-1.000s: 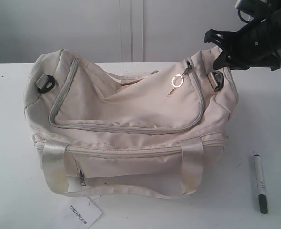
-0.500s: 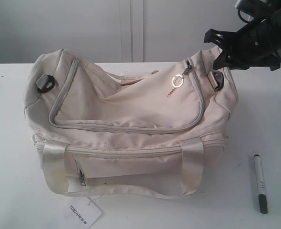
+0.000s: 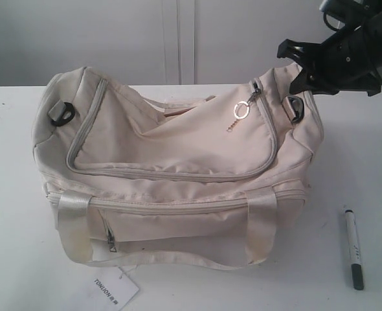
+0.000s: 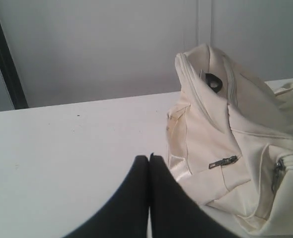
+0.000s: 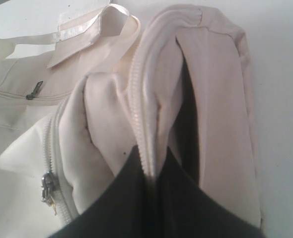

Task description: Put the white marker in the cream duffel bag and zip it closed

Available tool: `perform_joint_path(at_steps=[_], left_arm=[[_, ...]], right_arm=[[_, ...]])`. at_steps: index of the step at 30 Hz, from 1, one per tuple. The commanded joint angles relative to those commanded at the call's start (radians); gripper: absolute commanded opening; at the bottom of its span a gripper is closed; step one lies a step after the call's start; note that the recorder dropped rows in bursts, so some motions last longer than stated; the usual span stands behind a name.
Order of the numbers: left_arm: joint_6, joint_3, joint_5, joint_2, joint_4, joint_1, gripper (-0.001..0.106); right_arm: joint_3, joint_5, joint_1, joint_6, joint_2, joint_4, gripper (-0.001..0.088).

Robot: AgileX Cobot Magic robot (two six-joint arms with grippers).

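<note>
Right gripper seemingly pinches the cream duffel bag end seam; white marker lies well apart.

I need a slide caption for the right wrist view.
Right pincer shut on a zippered seam of the cream duffel bag.

You've got bright, flat, even light here, nothing harsh. In the exterior view the white table is nearly blown out. The cream duffel bag only drops a soft shadow along its lower edge, toward the bottom of the frame. The white marker at lower right has just a thin one. That view is a bit soft and grainy, and the black arm at upper right is crushed to silhouette. On the wrist views, the left gripper and right gripper are featureless dark blurs, and the bag's fold goes deep black.
</note>
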Motion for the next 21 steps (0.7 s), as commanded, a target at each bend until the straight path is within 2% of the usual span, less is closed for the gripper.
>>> perform_joint_path(at_steps=[9,14,18,21], left_arm=[[0.000,0.000,-0.030,0.000,0.000,0.000,0.000],[-0.002,-0.004,-0.008,0.000,-0.014,0.000,0.000],[0.007,-0.082,0.084,0.006,-0.008,0.000,0.000],[0.078,-0.147,0.120,0.052,0.026,0.000,0.000]], right_arm=[[0.000,0.000,0.000,0.000,0.000,-0.002,0.0000],[0.000,0.000,0.000,0.000,0.000,-0.002,0.0000],[0.000,0.000,0.000,0.000,0.000,-0.002,0.0000],[0.000,0.000,0.000,0.000,0.000,-0.002,0.0000]])
